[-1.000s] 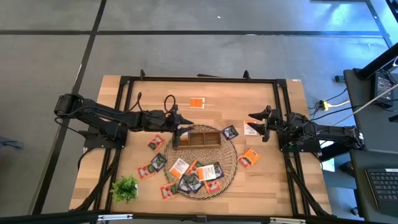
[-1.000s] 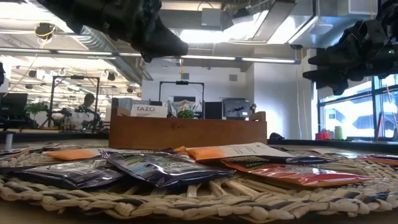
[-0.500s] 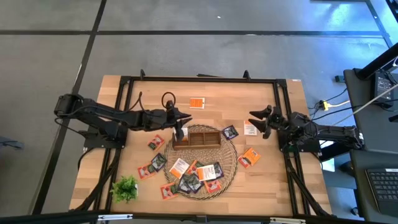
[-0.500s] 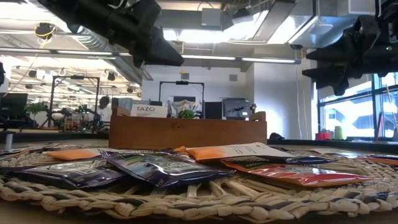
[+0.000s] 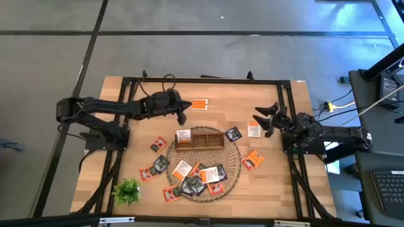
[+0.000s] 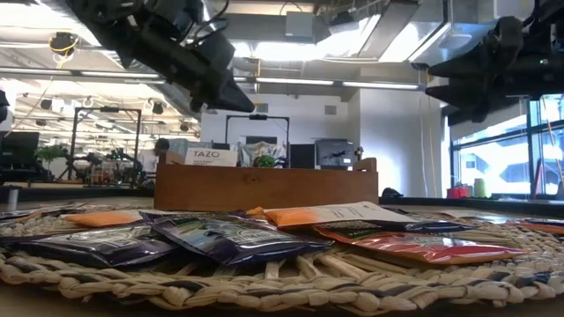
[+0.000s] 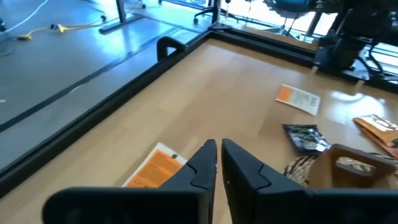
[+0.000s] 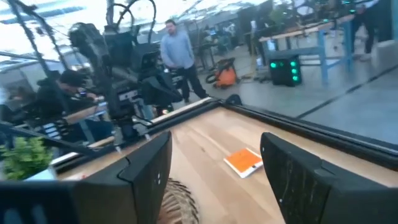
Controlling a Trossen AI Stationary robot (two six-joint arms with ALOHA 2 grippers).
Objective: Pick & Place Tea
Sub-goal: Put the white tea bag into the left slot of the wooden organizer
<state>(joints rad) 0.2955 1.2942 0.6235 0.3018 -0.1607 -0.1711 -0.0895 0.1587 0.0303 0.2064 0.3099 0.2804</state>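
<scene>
A white-and-orange tea sachet (image 5: 184,135) stands in the left compartment of the wooden tray (image 5: 203,147), which sits at the far edge of the round wicker mat (image 5: 232,165). More sachets (image 5: 201,178) lie heaped on the near part of the mat, and others are scattered on the bare tabletop (image 5: 214,107): one orange sachet (image 5: 200,104) near the far edge, a few to the left of the mat and a few to its right. The left claw (image 5: 183,113) hangs above the tabletop between the tray and that orange sachet, its fingers nearly together and holding nothing. The right claw (image 5: 265,121) hovers over the sachets right of the tray, spread wide and empty. A green plant sprig (image 5: 127,190) sits at the near left corner.
</scene>
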